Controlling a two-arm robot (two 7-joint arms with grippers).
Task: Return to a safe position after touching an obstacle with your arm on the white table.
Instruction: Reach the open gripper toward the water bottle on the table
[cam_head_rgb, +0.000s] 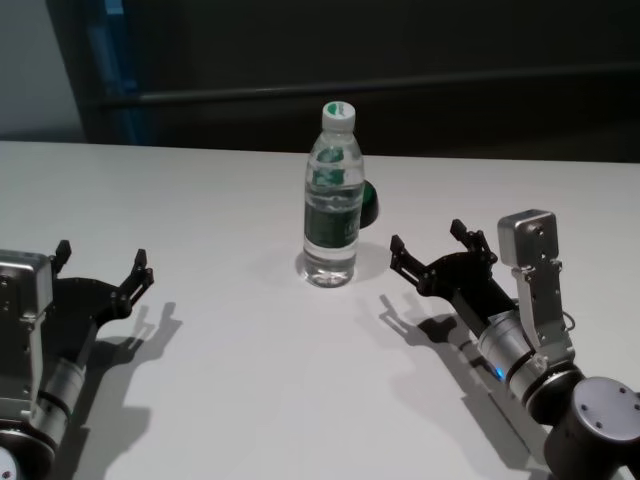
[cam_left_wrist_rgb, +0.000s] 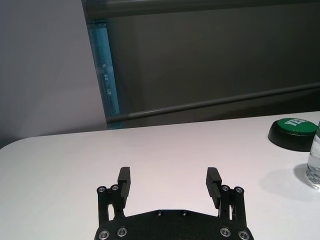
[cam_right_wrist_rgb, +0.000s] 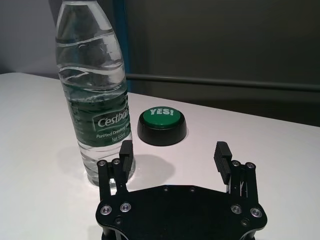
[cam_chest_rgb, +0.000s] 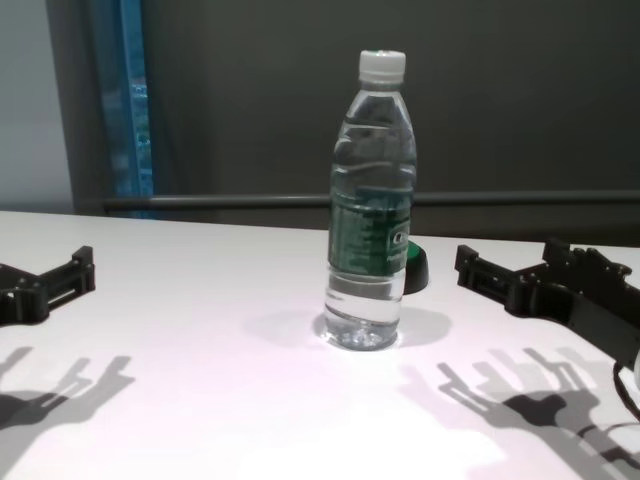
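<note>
Head view shows the water bottle standing upright near the middle of the white desk, between the two arms. It is tall and clear, with a white screw cap bearing a green mark on top, ribbed shoulders, a dark green label band round its middle and water visible through the plastic. On the label in the right wrist view, white lettering begins "Cestbo". Just behind the bottle, partly hidden by it, sits a low round green button on a black base, marked "YES!".

To the bottle's right, the right gripper hangs low over the desk with its fingers spread open and empty, near the bottle but apart from it. Well off to the left, the left gripper likewise has open, empty fingers.
</note>
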